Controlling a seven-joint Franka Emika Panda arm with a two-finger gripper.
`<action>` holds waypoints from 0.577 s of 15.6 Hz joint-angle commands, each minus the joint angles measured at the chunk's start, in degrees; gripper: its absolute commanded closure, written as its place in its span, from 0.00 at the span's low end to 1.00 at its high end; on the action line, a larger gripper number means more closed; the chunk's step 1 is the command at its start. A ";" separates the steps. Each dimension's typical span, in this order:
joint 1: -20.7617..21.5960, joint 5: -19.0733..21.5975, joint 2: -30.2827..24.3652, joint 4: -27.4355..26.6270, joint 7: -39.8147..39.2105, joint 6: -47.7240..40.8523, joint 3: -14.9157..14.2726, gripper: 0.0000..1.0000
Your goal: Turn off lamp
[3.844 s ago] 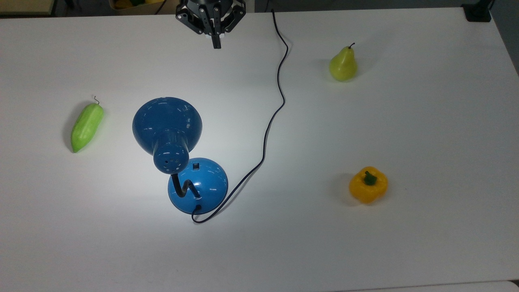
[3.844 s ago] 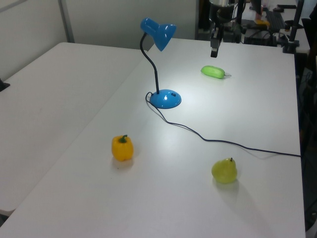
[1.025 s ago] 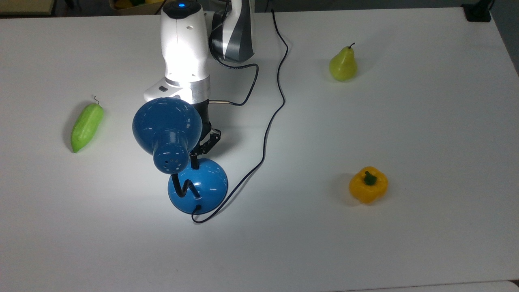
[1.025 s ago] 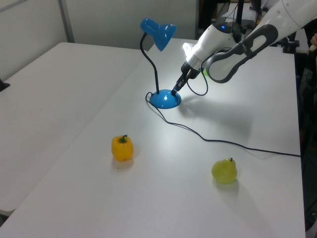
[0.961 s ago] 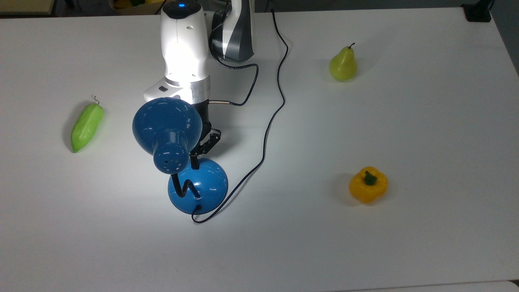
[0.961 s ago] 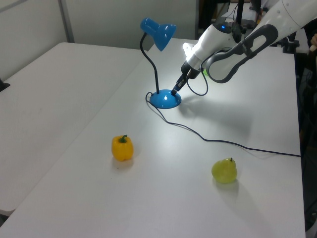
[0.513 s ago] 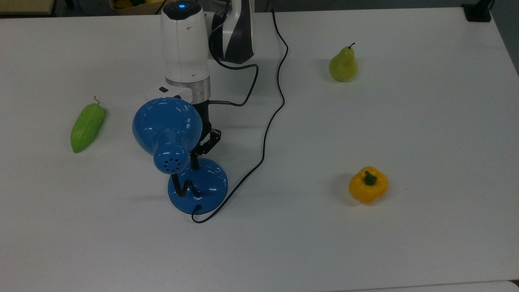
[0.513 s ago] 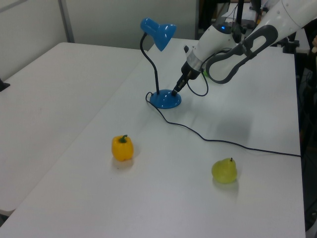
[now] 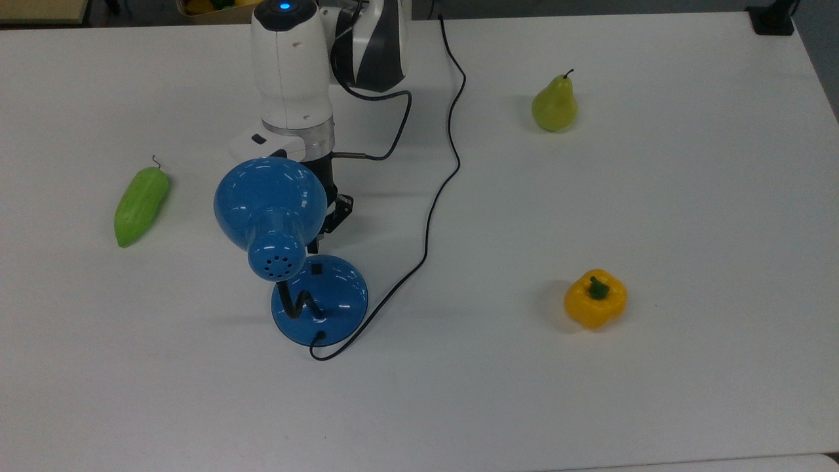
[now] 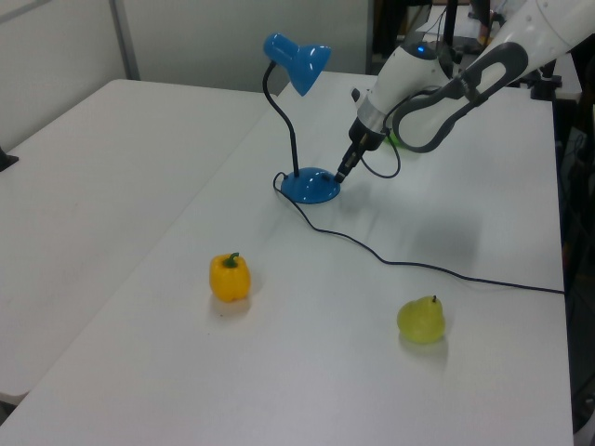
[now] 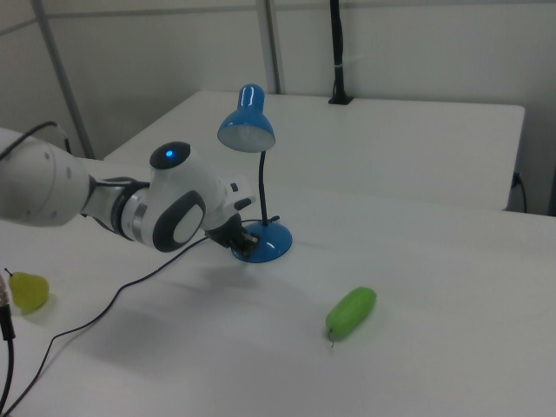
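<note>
Gripper [image 10: 342, 174] sits just beside the lamp [image 9: 288, 236], tip pointing down at the rim of its round base — fingers look pressed together w/ nothing held. In the left view the tip is a hair off the base, at the left view's right of it. Switch [image 9: 316, 268] shows uncovered on the dome in the top view, just below the gripper. No glow under the shade; cord [image 9: 436, 190] trails away past the arm across the table [image 9: 655, 406].

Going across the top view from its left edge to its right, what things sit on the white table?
Green vegetable → blue lamp → pear → yellow bell pepper.
</note>
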 commanded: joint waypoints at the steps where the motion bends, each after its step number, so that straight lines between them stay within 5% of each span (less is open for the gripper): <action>1: 0.34 0.85 -11.03 -2.91 -1.03 -19.17 -0.49 0.82; 7: 0.52 0.15 -22.36 -0.63 -0.77 -49.60 -0.50 0.00; 9: 0.95 0.15 -26.41 -0.37 -0.51 -54.88 -0.58 0.00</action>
